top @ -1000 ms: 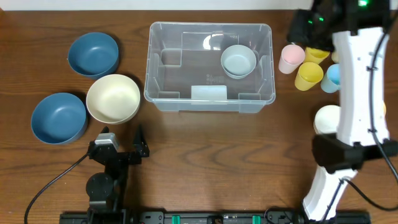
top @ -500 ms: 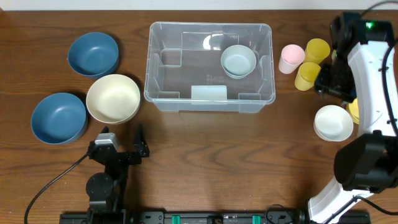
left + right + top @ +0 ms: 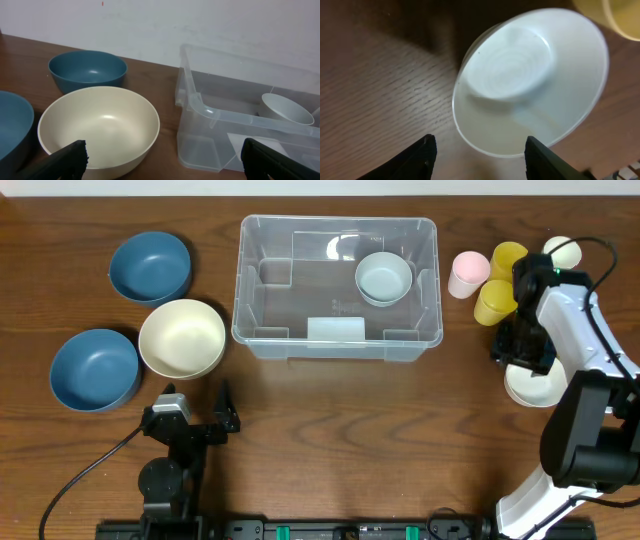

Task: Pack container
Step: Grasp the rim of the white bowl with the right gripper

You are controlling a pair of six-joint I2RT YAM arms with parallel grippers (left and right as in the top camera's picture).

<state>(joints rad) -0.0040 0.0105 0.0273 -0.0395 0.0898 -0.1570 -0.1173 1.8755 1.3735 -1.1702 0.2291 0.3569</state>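
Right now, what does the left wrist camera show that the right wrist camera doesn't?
Only the left wrist view: the clear container with a pale bowl inside, plus a cream bowl, a far blue bowl and a near blue bowl beside it. Only the right wrist view: a white bowl under the open right gripper, and part of a yellow cup in the corner. Shared: only the wooden table; no object appears in both.

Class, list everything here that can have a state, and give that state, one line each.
container: lidless, holding one small pale bowl
cream bowl: upright, empty
far blue bowl: upright, empty
near blue bowl: upright, empty
white bowl: upright, empty
left gripper: open, holding nothing
right gripper: open, over the white bowl
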